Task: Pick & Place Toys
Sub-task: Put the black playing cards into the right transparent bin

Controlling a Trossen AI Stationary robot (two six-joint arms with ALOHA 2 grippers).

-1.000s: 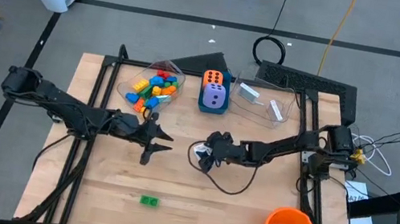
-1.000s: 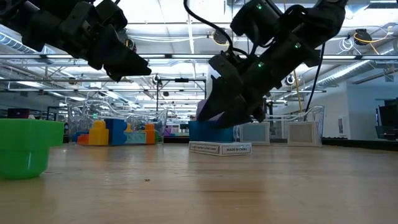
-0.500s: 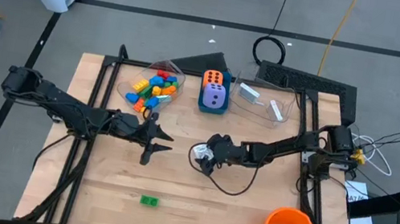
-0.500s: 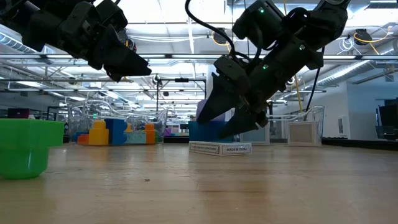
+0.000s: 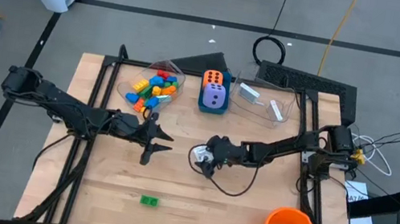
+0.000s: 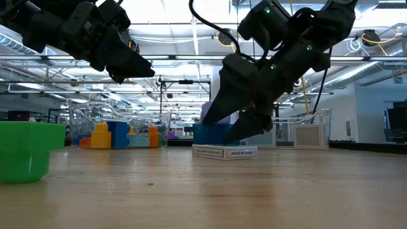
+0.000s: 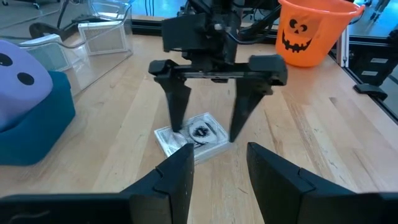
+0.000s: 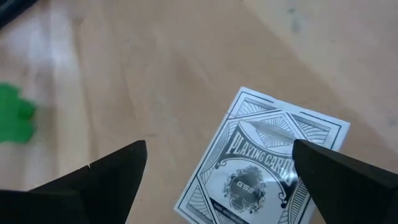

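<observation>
The right hand [image 7: 208, 127] has spread its fingers wide over the past second and now straddles the pack of playing cards [image 7: 193, 135], which lies flat on the surface [image 5: 231, 215] near the middle; nothing is gripped yet, so I judge a pick is about to begin. The left hand [image 5: 154, 140] hangs nearby, partly open and empty; a green brick [image 5: 149, 200] lies apart near the front edge.

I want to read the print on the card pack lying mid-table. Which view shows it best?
The right wrist view: the card pack lies at the lower right of the picture, its face legible. The left wrist view shows it whole beneath the open right gripper. The low view gives only its edge; the high view, a white speck.
</observation>
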